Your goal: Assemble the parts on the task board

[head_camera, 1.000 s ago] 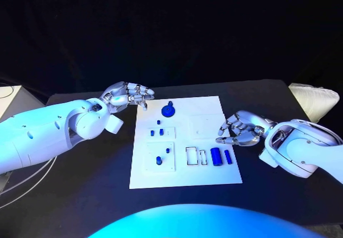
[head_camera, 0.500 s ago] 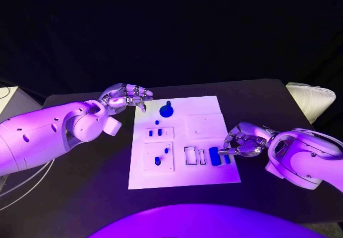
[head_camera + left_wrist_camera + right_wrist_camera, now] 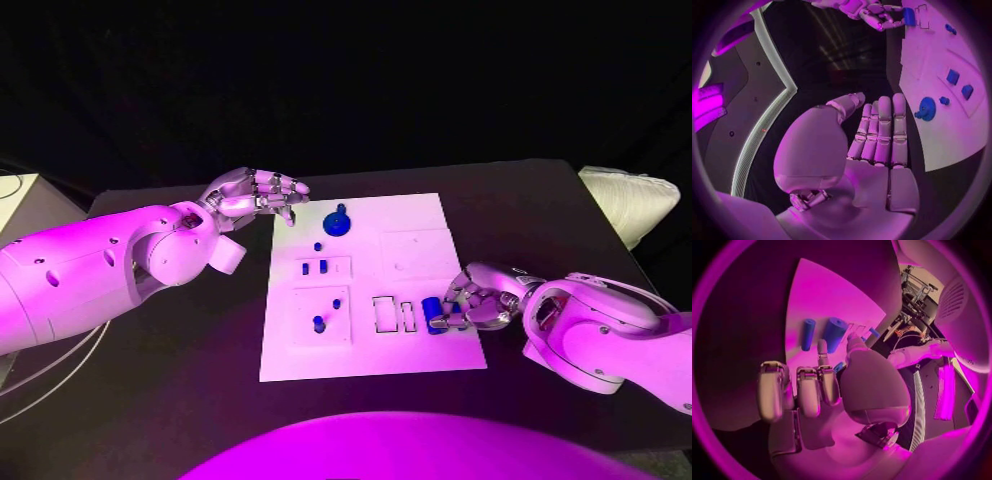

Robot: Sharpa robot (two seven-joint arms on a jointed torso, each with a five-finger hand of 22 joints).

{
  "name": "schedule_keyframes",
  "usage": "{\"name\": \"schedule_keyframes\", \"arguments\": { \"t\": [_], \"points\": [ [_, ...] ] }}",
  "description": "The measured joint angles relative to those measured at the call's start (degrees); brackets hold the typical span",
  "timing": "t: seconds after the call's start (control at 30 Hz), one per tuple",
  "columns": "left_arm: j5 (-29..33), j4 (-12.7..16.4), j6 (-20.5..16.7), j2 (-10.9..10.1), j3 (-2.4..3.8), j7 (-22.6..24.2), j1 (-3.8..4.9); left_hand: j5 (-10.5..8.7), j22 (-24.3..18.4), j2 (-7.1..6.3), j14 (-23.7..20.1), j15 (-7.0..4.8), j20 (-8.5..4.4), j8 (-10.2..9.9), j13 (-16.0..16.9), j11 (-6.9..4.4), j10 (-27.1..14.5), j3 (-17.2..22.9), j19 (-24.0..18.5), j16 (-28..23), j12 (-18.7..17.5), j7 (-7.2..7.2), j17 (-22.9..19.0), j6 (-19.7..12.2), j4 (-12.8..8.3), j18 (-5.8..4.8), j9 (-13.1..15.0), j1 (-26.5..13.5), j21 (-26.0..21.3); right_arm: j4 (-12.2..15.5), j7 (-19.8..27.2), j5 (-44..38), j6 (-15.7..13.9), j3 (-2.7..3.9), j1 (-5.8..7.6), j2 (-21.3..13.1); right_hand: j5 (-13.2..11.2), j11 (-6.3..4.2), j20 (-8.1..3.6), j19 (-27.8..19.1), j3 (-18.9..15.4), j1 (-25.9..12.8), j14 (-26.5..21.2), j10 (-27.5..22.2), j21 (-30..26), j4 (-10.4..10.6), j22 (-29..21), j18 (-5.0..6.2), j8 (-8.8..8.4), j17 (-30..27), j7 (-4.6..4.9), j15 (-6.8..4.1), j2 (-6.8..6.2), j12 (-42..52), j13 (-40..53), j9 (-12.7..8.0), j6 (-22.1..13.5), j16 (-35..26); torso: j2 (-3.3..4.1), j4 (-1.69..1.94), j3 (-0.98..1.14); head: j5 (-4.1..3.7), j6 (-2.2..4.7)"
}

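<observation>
The white task board (image 3: 411,355) lies mid-table. On it are a round blue knob (image 3: 338,222), two small blue blocks (image 3: 319,267) and blue pegs (image 3: 317,323) in the raised plates. A thick blue cylinder (image 3: 434,314) lies near the board's right edge. My right hand (image 3: 476,298) hovers at that edge, fingers half curled, fingertips just by the cylinder. In the right wrist view the thick cylinder (image 3: 834,334) and a thin one (image 3: 808,334) lie on the board beyond my fingers (image 3: 822,352), ungripped. My left hand (image 3: 257,192) floats off the board's far left corner, holding nothing, fingers partly bent.
A pale padded object (image 3: 627,200) sits at the table's right edge, and a white surface (image 3: 15,195) lies off the left edge. Two black rectangular outlines lie on the board beside the cylinder. Bare black table (image 3: 188,340) flanks the board.
My right hand has come nearer and leftward, from beside the board's right middle to the blue cylinders, now partly covering the thin one. The left hand has stayed put.
</observation>
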Motion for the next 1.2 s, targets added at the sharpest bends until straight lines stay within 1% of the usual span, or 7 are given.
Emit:
{"name": "schedule_keyframes", "arguments": {
  "t": [0.53,0.57,0.67,0.77,0.83,1.13,1.2],
  "points": [
    [0.05,0.07,0.03,-0.19,0.0,-0.04,-0.01,0.0,-0.06,0.0,0.0,0.0,0.0,0.0,-0.05,0.0,-0.01,0.0,0.0,0.0,0.0,0.0,0.0,0.0,0.0,0.0,0.0,0.0,0.0,-3.71,-2.68,-3.54,-0.12,0.53,-1.44,5.94,-0.02,-0.2,0.0,0.0,-1.17,-0.9,0.0,0.2,1.35,-0.06,-0.01,0.0,0.87,-0.01,-0.23,0.0,0.89,0.3,-0.01,0.5,0.68,0.5,0.02,0.09,-0.07,0.14,0.0],
    [0.05,0.08,0.03,-0.21,0.0,-0.06,-0.01,0.0,-0.06,0.0,0.0,0.0,0.0,0.0,-0.05,0.0,-0.01,0.0,0.0,0.0,0.0,0.0,0.01,0.0,0.0,0.0,0.0,0.0,0.0,-3.92,-2.76,-3.69,-0.17,0.6,-1.51,6.22,-0.02,-0.2,0.0,0.0,-1.17,-1.01,0.0,0.2,1.35,-0.06,-0.01,0.0,0.87,-0.01,-0.22,0.0,1.02,0.3,-0.01,1.47,0.67,0.5,0.01,0.09,-0.08,0.19,0.0],
    [0.06,0.13,0.05,-0.24,0.0,-0.1,-0.01,0.0,-0.06,0.0,0.0,0.0,0.0,0.0,-0.05,0.0,-0.01,0.0,0.0,0.0,0.0,0.0,0.0,0.0,0.0,0.0,0.0,0.0,0.0,-4.46,-3.0,-4.11,-0.44,0.7,-1.78,7.02,0.59,-0.2,0.0,0.0,-1.18,-0.49,0.0,0.2,1.35,-0.05,-0.01,0.0,0.77,-0.02,0.14,0.01,1.75,0.3,-0.02,10.15,0.32,0.5,-0.01,0.08,-0.08,0.26,0.0],
    [0.07,0.16,0.07,-0.29,0.0,-0.15,-0.01,0.0,-0.06,0.0,0.0,0.0,0.0,0.0,-0.05,0.0,-0.01,0.0,0.0,0.0,0.0,0.0,0.01,0.0,0.0,0.0,0.0,0.0,0.0,-4.72,-3.16,-4.4,-0.75,0.74,-1.97,7.48,3.72,-0.2,0.0,0.0,-1.33,0.78,0.0,0.2,1.35,0.1,-0.01,0.0,0.76,-0.02,0.48,0.01,2.46,0.3,-0.02,14.38,0.1,0.49,-0.02,0.06,-0.08,0.29,0.0],
    [0.07,0.18,0.08,-0.32,0.0,-0.18,-0.01,0.0,-0.06,0.0,0.0,0.0,0.0,0.0,-0.05,0.0,-0.01,0.0,0.0,0.0,0.0,0.0,0.01,0.0,0.0,0.0,0.0,0.0,0.0,-4.78,-3.23,-4.51,-0.92,0.74,-2.05,7.63,6.73,-0.19,0.0,0.0,-1.31,1.96,0.0,0.2,1.35,0.07,-0.02,0.0,0.76,-0.02,0.52,0.01,1.84,0.3,-0.02,15.99,-0.09,0.49,-0.03,0.06,-0.1,0.29,0.0],
    [0.08,0.24,0.15,-0.46,0.0,-0.3,-0.02,0.0,-0.06,0.0,0.0,0.0,0.0,0.0,-0.05,0.0,-0.01,0.0,0.0,0.0,0.0,0.0,0.01,0.0,0.0,0.0,0.0,0.0,0.01,-4.64,-3.42,-4.44,-2.65,0.69,-2.27,7.56,13.75,-0.19,0.0,-0.01,0.67,5.98,0.0,0.19,1.34,1.89,-0.02,0.0,0.14,-0.02,-0.11,0.02,-1.42,0.3,-0.02,16.23,-0.3,0.49,-0.04,0.01,-0.09,0.36,0.0],
    [0.09,0.25,0.18,-0.47,0.0,-0.34,-0.02,0.0,-0.06,0.0,0.0,0.0,0.0,0.0,-0.04,0.0,-0.01,0.0,-0.01,0.0,0.0,0.0,0.01,0.0,0.0,0.0,0.0,0.0,0.01,-4.36,-3.42,-4.02,-3.26,0.65,-2.33,7.33,13.76,-0.32,0.0,-0.01,1.16,6.8,0.0,0.06,1.34,2.25,0.02,0.0,-0.11,-0.02,-0.38,0.02,-1.86,0.3,-0.02,13.2,-0.18,0.49,-0.03,-0.01,-0.08,0.42,0.0]
  ]
}}
